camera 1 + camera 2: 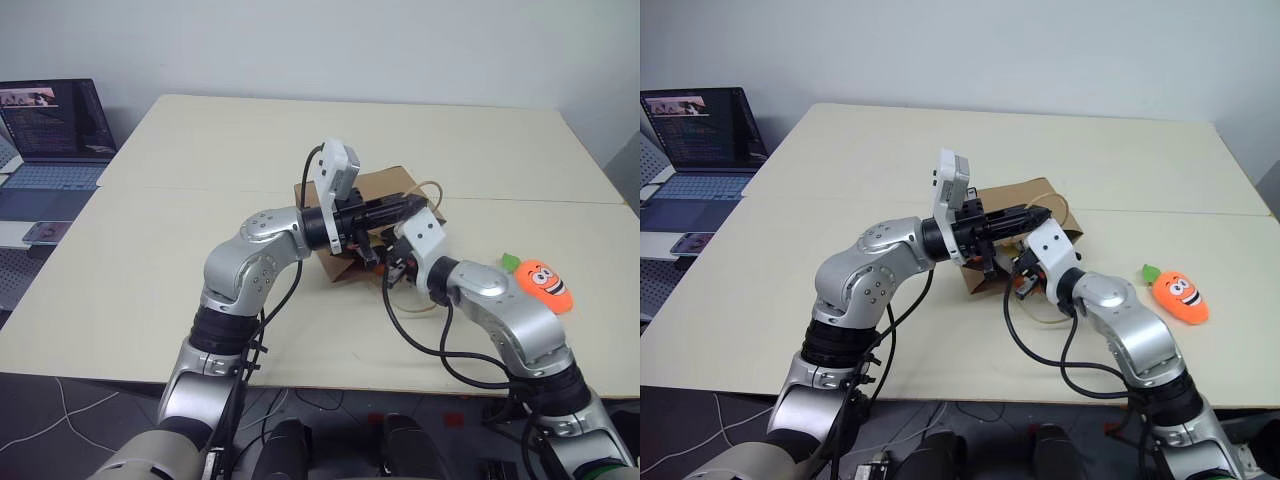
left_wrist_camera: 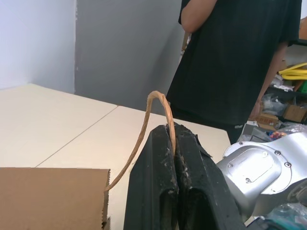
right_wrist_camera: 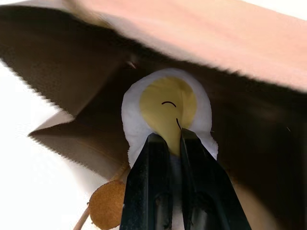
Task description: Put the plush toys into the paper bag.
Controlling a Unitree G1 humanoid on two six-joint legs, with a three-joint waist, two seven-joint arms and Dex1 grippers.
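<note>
While the left gripper [image 2: 175, 143] has its two black fingers pressed together on a tan cord handle [image 2: 156, 103] of the paper bag [image 1: 1015, 200], it holds the bag's mouth lifted open near the middle of the cream table [image 1: 200, 150]. At the bag's mouth, toward six o'clock from the bag in the head views, the right gripper [image 3: 173, 143] has its fingers clamped on the egg toy [image 3: 165, 103], a white plush with a yellow face. In the right wrist view the egg sits just inside the opening, brown paper above and beside it. The carrot toy [image 1: 545, 283], orange with a cartoon face and a green top, lies on the table at about three o'clock from the bag, well apart from it and untouched. At nine o'clock, off the table's edge, stands an open laptop [image 1: 50, 130]. A person in a black shirt [image 2: 240, 62] stands beyond the table in the left wrist view.
</note>
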